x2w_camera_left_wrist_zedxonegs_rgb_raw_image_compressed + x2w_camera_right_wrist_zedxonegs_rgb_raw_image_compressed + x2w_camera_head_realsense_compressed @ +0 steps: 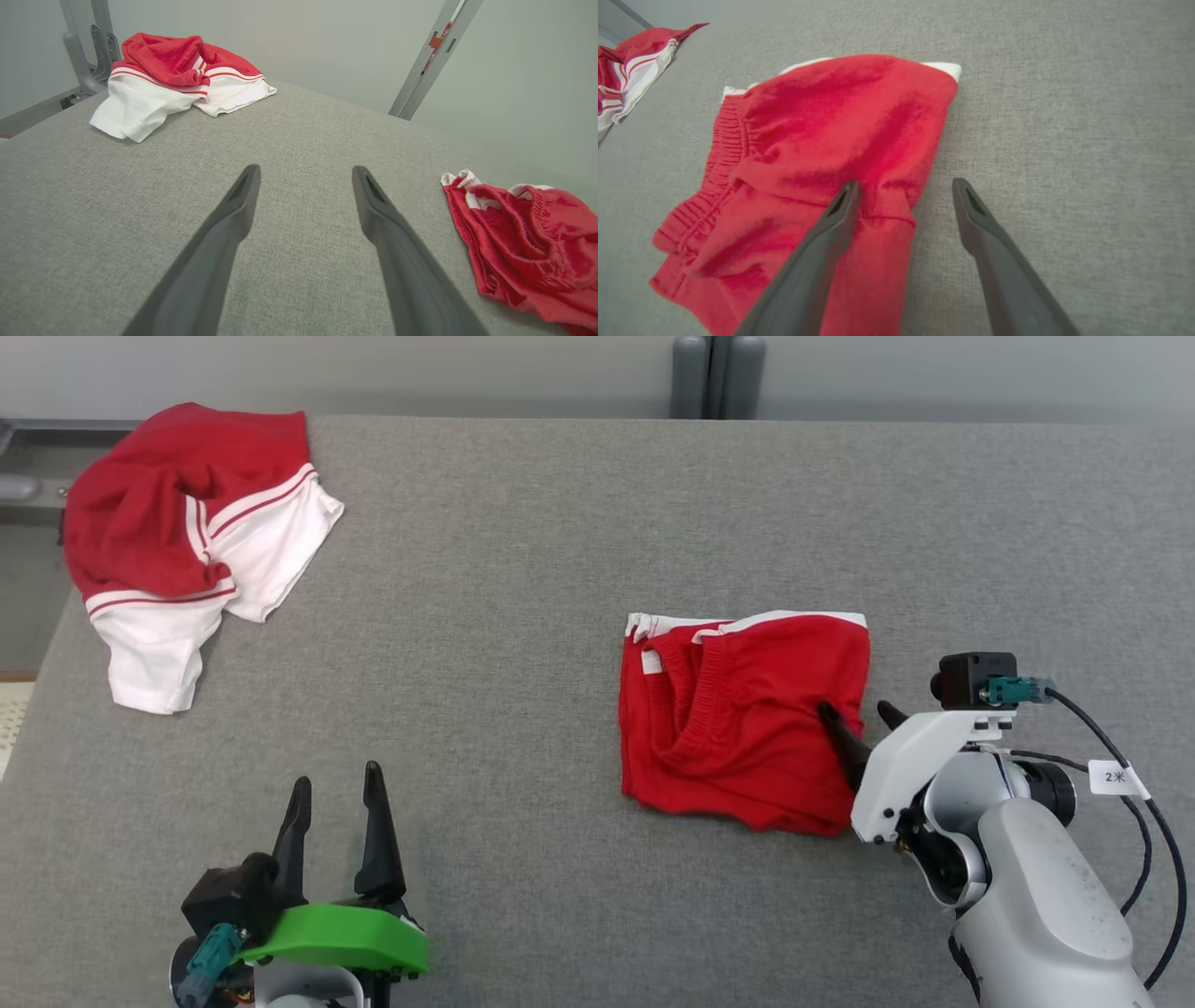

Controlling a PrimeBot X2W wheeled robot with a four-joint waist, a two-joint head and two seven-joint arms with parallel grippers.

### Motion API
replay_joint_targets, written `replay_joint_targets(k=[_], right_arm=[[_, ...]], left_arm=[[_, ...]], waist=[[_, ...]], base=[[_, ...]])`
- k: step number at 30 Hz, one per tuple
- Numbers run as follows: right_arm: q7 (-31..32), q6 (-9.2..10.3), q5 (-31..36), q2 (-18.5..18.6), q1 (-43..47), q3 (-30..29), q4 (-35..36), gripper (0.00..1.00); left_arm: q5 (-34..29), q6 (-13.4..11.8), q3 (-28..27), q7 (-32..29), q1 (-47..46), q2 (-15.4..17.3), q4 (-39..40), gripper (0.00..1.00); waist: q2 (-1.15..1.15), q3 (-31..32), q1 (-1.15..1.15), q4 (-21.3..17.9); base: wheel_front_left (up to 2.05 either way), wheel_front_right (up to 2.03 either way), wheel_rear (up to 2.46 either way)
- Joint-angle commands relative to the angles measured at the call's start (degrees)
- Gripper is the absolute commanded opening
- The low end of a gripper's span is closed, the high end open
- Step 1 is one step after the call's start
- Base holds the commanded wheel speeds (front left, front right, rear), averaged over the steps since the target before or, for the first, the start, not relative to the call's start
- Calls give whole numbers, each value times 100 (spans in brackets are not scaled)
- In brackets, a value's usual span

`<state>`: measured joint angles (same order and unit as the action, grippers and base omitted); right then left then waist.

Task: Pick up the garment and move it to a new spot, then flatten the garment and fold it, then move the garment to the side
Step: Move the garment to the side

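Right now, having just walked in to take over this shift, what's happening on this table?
The robot is working on the red shorts, which look folded and lie on the grey table. Its right jaws stand open at the shorts' right edge: one finger is over the cloth and the other over bare table, with nothing gripped. Its left jaws stand open and empty above bare table near the robot. A second red-and-white garment lies crumpled at the far left corner.

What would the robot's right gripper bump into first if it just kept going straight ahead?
Most likely the red shorts. The open right gripper points across their edge: one finger lies over the cloth, the other over the bare grey table. Whether it touches already is unclear.
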<state>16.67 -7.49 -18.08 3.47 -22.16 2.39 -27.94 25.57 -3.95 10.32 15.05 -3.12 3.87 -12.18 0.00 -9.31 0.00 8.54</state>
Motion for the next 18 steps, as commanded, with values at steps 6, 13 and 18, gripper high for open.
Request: replay_joint_targets(k=[6,13,18], right_arm=[[68,0,-21,46,-151,-64,-372,70],[-147,2,22,81,-454,120,-554,0],[-569,5,165,215,-745,204,-577,0]], left_arm=[[-58,60,-63,18,-67,-45,-16,100],[-170,105,-87,18,-156,-55,37,100],[-277,138,-74,10,-255,3,126,100]], waist=[[0,-219,0,314],[0,-390,0,-17],[0,-564,0,-608]], base=[[0,0,0],[0,0,0],[0,0,0]])
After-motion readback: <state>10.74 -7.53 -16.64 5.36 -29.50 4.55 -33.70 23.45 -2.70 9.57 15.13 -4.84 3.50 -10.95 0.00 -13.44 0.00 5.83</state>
